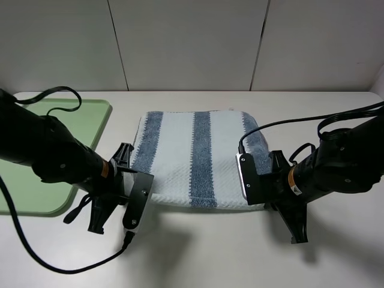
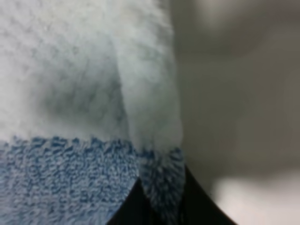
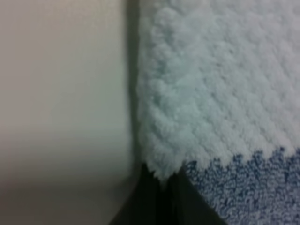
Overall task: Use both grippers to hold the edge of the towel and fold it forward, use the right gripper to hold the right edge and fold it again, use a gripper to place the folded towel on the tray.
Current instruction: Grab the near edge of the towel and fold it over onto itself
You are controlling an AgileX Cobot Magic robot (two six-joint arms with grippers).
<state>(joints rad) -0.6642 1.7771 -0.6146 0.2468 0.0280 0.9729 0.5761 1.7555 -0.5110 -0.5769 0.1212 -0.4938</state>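
Observation:
The blue-and-white striped towel [image 1: 198, 156] lies flat in the middle of the table, to the right of the green tray [image 1: 90, 114]. My left gripper [image 1: 144, 183] sits at the towel's near left corner and my right gripper [image 1: 246, 180] at its near right corner. In the left wrist view the black jaws of the left gripper [image 2: 159, 211] are shut on a raised pinch of the towel [image 2: 70, 93] along its near edge. In the right wrist view the right gripper [image 3: 166, 201] is shut on the corner of the towel [image 3: 225, 93], with bare table beside it.
A black cable trails from the left arm across the table's near side and over the tray's near end. A pale panelled wall stands behind the table. Bare tabletop shows in front of the towel and behind it.

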